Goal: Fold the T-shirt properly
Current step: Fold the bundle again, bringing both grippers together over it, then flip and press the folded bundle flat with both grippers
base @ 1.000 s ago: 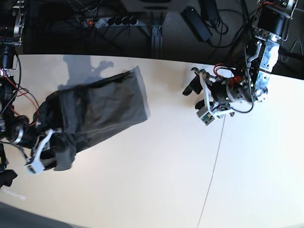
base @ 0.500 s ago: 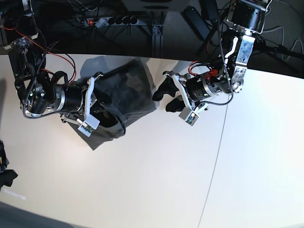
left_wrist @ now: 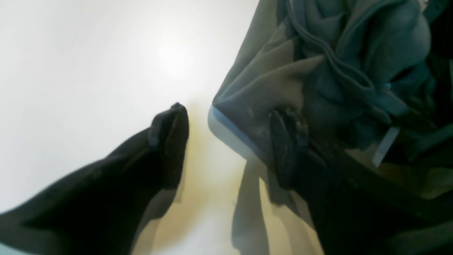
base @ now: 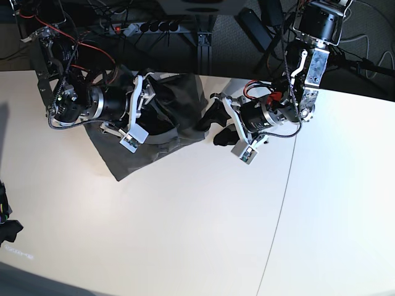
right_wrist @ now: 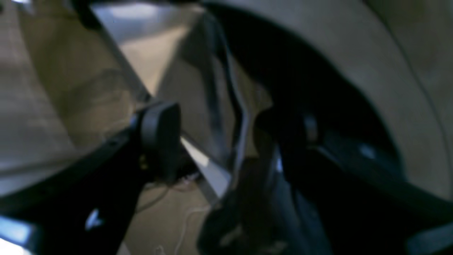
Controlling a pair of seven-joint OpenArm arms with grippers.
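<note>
While the T-shirt (base: 154, 132) lies bunched at the table's (base: 197, 234) far edge, my left gripper (base: 217, 122) stands open at its right edge, one finger (left_wrist: 286, 148) touching cloth; my right gripper (base: 143, 111) is open over it.

Both arms crowd the T-shirt (base: 179, 102); table (base: 185, 234) in front open.

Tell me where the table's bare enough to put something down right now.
Bare: the table in front of the T-shirt and both grippers, either side of the thin seam. Crowded: the far edge, where the right gripper is over the shirt and the left gripper at its edge.
</note>
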